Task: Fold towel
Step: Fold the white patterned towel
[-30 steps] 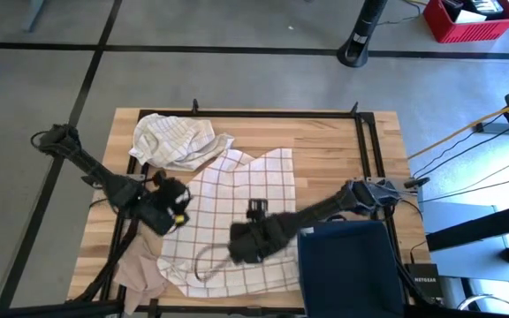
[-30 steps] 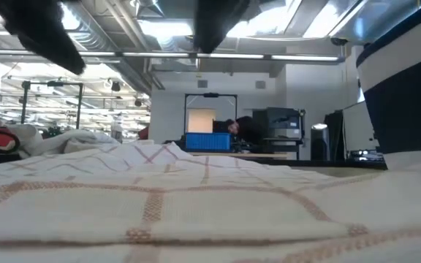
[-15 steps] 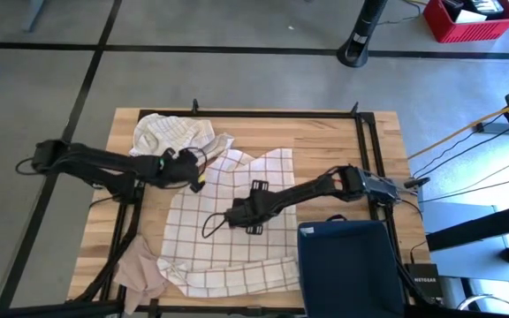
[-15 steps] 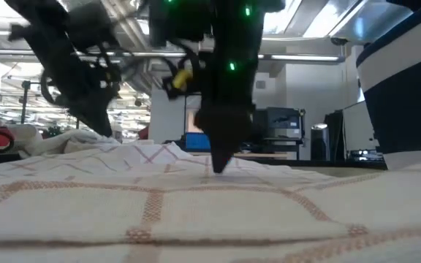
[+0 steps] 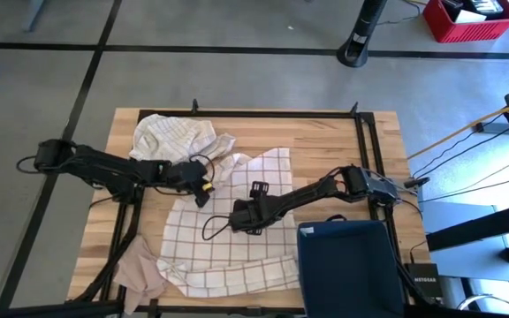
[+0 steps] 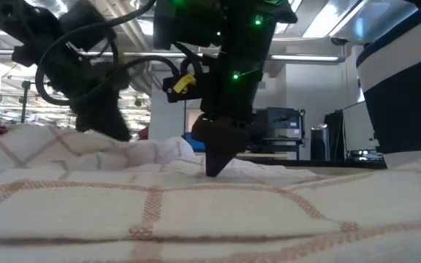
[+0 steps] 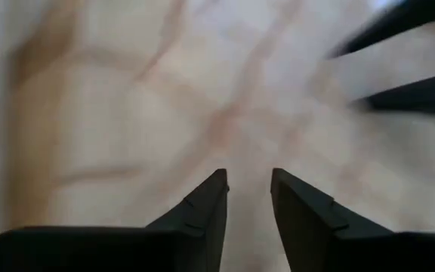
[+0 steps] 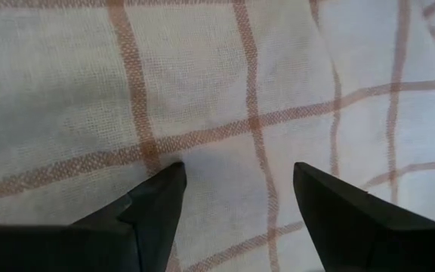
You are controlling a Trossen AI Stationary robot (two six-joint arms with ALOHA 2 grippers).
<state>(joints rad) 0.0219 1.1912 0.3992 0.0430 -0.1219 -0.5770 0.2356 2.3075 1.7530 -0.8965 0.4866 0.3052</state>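
We found the checked towel (image 5: 237,225) lying spread over the middle of the wooden worktop (image 5: 325,141), its far corner bunched into a small ridge and its near edge rumpled beside a tan cloth (image 5: 138,269). A second, striped cloth (image 5: 173,137) sat crumpled near the far left corner, touching the towel's far edge.

A second earlier both arms had hung above the near half of the towel. By this moment they had come down and moved toward the far side. Our left hand (image 5: 199,181) had reached the towel's far left edge; seen from table height, the fabric there had risen into a fold that was flat half a second before. In its wrist view its fingers (image 7: 202,215) stood a narrow gap apart over the cloth, having drawn in from wider; we could not tell whether any fabric was pinched between them.

Our right hand (image 5: 247,215) was planted on the towel's middle, fingers (image 8: 157,208) spread wide and tips pressing the weave, gripping nothing.

We judged the right hand to be pinning the cloth while the left gathered the edge, so the first fold seemed about to begin.
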